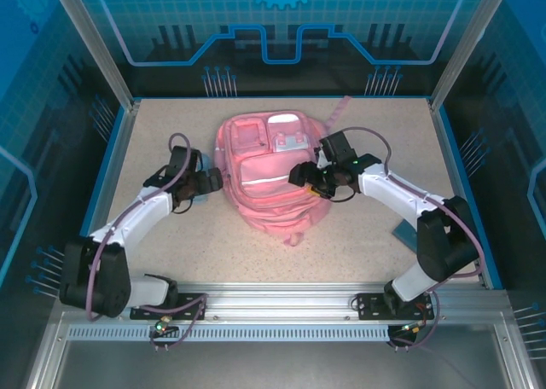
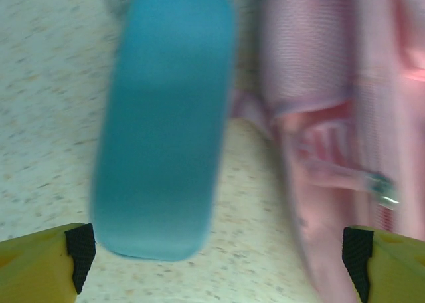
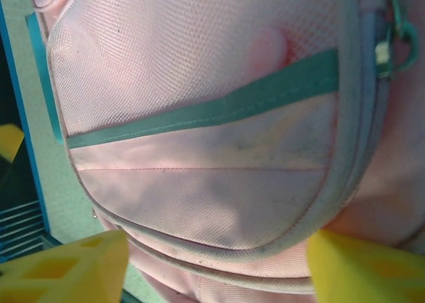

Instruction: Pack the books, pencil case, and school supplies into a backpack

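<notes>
The pink backpack (image 1: pixel 269 176) lies flat in the middle of the table, front pockets up. My left gripper (image 1: pixel 209 182) is at its left side, open, with its black-padded fingers (image 2: pixel 81 253) spread wide. Ahead of it on the table lies the light blue pencil case (image 2: pixel 163 123), just left of the backpack's edge (image 2: pixel 319 130) and touched by neither finger. My right gripper (image 1: pixel 309 180) hovers over the backpack's right front, open. Its yellow fingers (image 3: pixel 66 266) straddle the rounded front pocket (image 3: pixel 212 197) without pinching the cloth. The books are out of view.
A flat slate-blue thing (image 1: pixel 404 233) lies on the table by the right arm's elbow, partly hidden. A zipper pull (image 3: pixel 392 44) hangs at the pocket's edge. Blue rims and glass walls enclose the table (image 1: pixel 358 235); an aluminium rail (image 1: pixel 273 299) runs along the near edge.
</notes>
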`<state>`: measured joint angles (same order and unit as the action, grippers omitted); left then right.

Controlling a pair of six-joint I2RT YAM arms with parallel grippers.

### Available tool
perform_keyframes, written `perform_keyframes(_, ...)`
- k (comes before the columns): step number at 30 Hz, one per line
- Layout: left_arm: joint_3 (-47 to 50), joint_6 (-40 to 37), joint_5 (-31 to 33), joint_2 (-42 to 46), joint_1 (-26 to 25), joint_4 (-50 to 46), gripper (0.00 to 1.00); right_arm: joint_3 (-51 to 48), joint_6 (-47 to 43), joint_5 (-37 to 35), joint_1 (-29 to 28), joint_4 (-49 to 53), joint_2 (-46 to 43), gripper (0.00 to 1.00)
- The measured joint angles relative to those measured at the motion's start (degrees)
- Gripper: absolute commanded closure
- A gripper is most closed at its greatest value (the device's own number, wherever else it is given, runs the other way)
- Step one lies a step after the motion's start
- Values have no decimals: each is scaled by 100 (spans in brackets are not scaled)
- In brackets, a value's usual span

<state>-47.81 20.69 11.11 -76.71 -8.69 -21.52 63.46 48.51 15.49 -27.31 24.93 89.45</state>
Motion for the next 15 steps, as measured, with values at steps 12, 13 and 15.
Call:
perform_keyframes(12,-1038,-291,157,-1853,297,-415,4,-4,-125,-776,0,264,-890,9)
perform_keyframes(13,-1108,-328,175,-1945,302,-457,5,-4,-125,-798,0,269,-905,9)
perform_keyframes(15,-1228,-422,184,-2107,308,-531,8,-15,-125,-850,0,273,-909,9)
